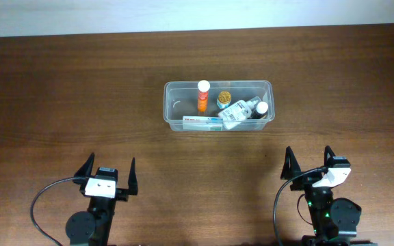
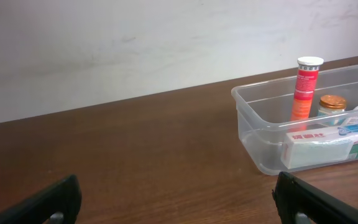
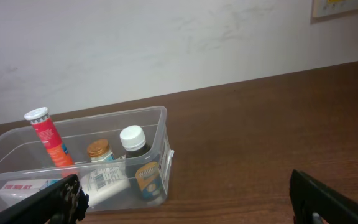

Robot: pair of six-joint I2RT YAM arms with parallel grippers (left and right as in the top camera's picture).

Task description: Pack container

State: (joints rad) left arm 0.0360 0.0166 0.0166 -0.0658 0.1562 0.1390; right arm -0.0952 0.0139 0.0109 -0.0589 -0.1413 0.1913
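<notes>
Crosswise, the container (image 1: 180, 104), long axis left-to-right; left tool (image 1: 111, 165) and right tool (image 1: 308, 156) both apart.

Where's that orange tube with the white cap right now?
Seen from overhead, the orange tube stands upright inside the container, slightly left of its middle, just left of the gold-lidded jar.

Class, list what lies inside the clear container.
The container holds an orange tube, a gold-capped jar, a white-capped bottle, a labelled pack and a flat box. Anything beneath is hidden.

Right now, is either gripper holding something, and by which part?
Nothing is held. The left gripper and the right gripper are both open and empty, well apart from the container.
</notes>
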